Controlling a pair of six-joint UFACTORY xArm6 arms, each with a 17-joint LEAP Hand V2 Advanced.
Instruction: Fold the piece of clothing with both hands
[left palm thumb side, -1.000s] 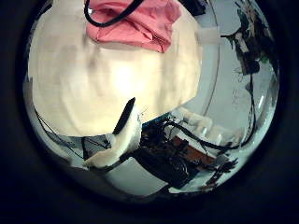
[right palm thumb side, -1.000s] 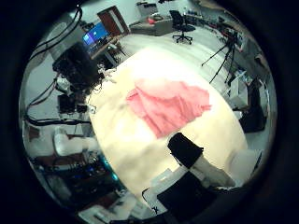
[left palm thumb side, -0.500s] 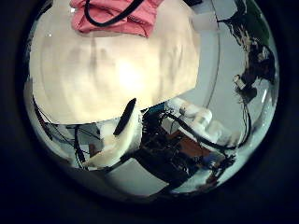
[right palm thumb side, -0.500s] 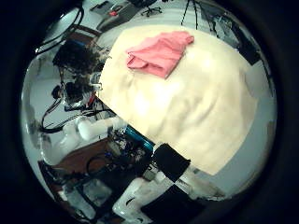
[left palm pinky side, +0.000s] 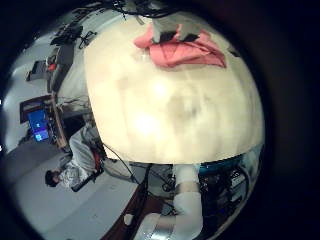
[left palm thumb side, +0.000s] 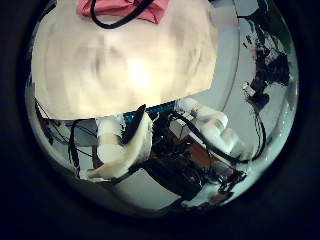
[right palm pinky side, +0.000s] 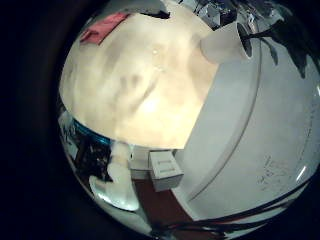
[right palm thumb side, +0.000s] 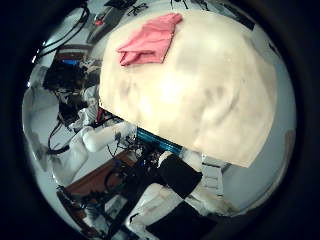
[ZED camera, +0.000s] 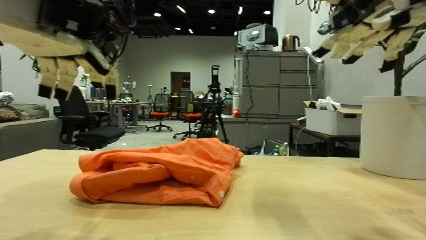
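A crumpled orange garment (ZED camera: 160, 172) lies in a loose heap on the pale wooden table (ZED camera: 320, 212), between the two hands. My left hand (ZED camera: 67, 50) hangs high above the table, off to one side of the garment, fingers straight and holding nothing. On the other side my right hand (ZED camera: 366, 30) hovers equally high, fingers spread and empty. The palm views show the garment (left palm pinky side: 180, 50) (right palm thumb side: 148, 40) small and far off, at the table's far part. Only an edge of the garment (left palm thumb side: 115, 8) (right palm pinky side: 103, 27) shows in the other two views.
A tall white cylindrical container (ZED camera: 396, 135) stands at the table's side below the right hand; this container (right palm pinky side: 225, 45) also shows in a right palm view. Behind the table are office chairs (ZED camera: 73, 120), a tripod (ZED camera: 213, 100) and grey cabinets (ZED camera: 273, 95).
Both palm views have shifted, so both hands have moved. The garment now looks smaller and sits nearer the views' edges. It lies in the same heap on the table.
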